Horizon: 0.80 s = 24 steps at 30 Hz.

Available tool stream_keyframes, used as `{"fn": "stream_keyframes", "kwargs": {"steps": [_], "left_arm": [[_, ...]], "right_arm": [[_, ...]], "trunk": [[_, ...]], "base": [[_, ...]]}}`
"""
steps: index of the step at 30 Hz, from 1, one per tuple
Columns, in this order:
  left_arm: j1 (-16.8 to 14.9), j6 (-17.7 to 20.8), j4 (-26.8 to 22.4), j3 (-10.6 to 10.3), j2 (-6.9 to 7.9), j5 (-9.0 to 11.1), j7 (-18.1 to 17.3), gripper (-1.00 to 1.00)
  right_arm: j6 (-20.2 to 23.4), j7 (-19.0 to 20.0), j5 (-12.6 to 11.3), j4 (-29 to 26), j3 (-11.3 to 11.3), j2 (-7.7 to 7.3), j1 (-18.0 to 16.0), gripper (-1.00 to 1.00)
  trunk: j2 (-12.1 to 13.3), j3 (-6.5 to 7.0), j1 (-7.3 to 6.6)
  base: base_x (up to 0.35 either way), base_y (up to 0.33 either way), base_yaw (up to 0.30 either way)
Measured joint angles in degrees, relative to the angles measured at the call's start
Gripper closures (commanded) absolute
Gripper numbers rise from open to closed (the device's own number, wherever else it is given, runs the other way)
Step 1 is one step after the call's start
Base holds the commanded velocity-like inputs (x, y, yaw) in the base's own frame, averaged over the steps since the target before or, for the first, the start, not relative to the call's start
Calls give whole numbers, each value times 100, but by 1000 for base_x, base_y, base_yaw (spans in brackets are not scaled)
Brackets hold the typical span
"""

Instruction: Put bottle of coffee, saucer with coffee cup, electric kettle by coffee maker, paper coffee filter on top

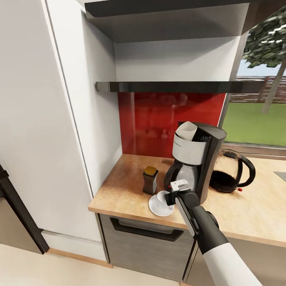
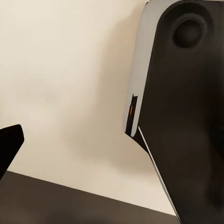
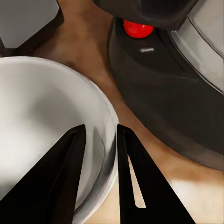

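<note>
The black and silver coffee maker (image 1: pixel 196 159) stands on the wooden counter (image 1: pixel 119 190) with a paper filter (image 1: pixel 186 133) on top. Left of it stands the coffee bottle (image 1: pixel 150 179), dark with a gold cap. The white cup (image 1: pixel 162 197) sits on the white saucer (image 1: pixel 160 208) in front of the maker. My right gripper (image 1: pixel 171 197) is partly open around the cup's rim (image 3: pixel 111 140), one finger (image 3: pixel 70 177) inside the cup and the other outside. The glass kettle (image 1: pixel 231 171) stands right of the maker. A dark fingertip (image 2: pixel 9 142) of my left gripper sits far off to one side, jaws spread.
A tall white cabinet (image 1: pixel 39 119) borders the counter's left end, and dark shelves (image 1: pixel 171 86) hang above the red backsplash (image 1: pixel 159 119). A window (image 1: pixel 258 119) lies behind the kettle. The maker's base (image 3: pixel 158 88), with its red button (image 3: pixel 137 29), is close beside the cup.
</note>
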Motion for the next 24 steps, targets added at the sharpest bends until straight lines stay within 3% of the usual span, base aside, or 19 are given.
{"fn": "stream_keyframes", "kwargs": {"steps": [23, 24], "left_arm": [[-1, -1, 0, 0, -1, 0, 0, -100], [1, -1, 0, 0, -1, 0, 0, -100]], "right_arm": [[-6, 0, 1, 17, 0, 0, -1, 100], [-7, 0, 0, 17, 0, 0, -1, -100]], "trunk": [[0, 0, 0], [0, 0, 0]], "base": [[0, 11, 0], [0, 0, 0]]}}
